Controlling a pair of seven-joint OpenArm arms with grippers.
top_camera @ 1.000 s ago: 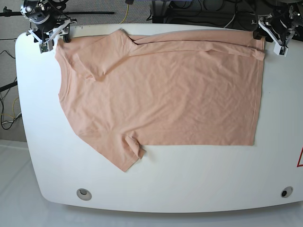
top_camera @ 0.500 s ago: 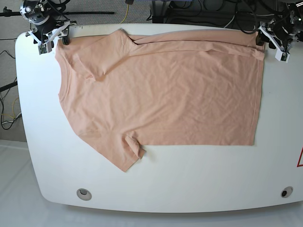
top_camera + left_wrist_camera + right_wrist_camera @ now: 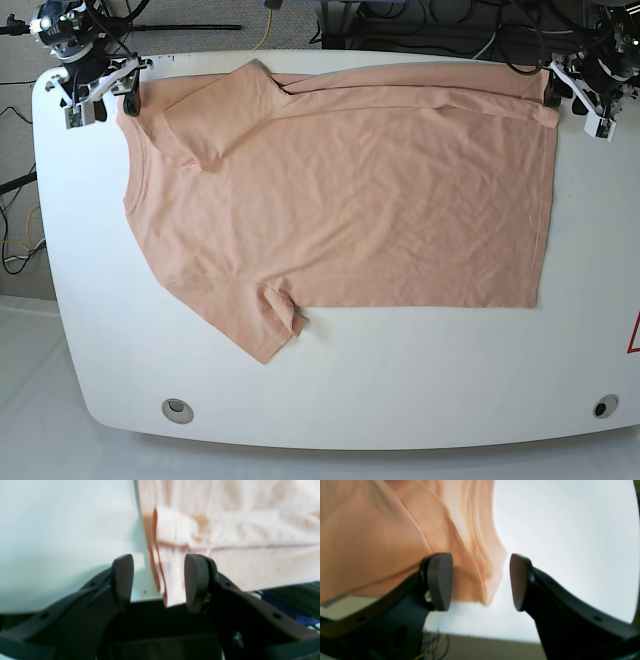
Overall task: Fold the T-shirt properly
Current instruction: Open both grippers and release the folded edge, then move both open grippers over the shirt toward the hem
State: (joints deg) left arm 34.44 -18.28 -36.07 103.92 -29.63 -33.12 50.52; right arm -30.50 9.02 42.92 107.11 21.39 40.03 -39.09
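The peach T-shirt (image 3: 340, 200) lies spread flat across the white surface (image 3: 400, 380), one long edge folded over along the far side. The left pincer (image 3: 160, 582) is spread wide at one far corner, the hem well below its empty tips — the right pincer (image 3: 480, 580) gapes likewise well above the opposite corner.
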